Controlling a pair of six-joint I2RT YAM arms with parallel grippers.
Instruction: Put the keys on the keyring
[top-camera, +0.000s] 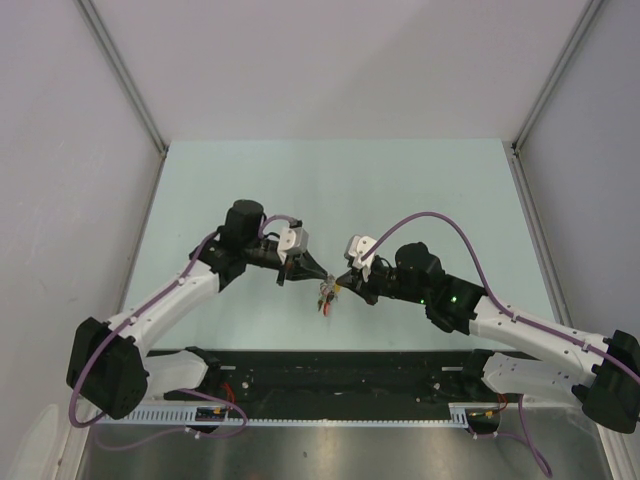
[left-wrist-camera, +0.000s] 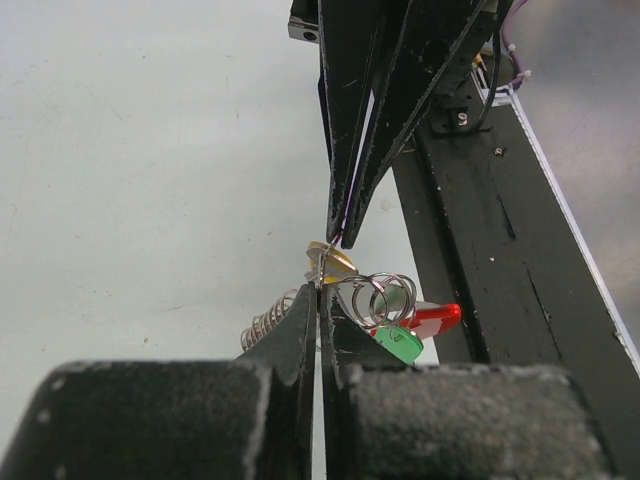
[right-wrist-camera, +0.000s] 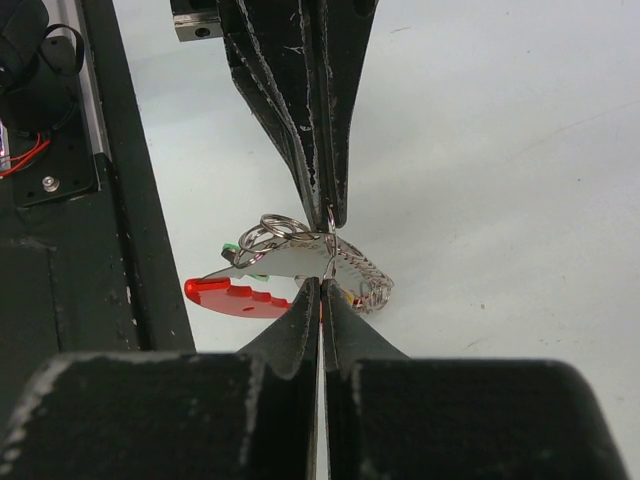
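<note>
1. The left hand and the right hand meet tip to tip over the table, close to its near edge.
2. Both are clenched. The right one pinches the yellow tag of the keyring; I cannot tell which piece the left one nips.
3. The keys hang in that bundle at the tips, near the black rail.
4. Wide table surface stretches beyond and to both sides, out to the walls.
</note>
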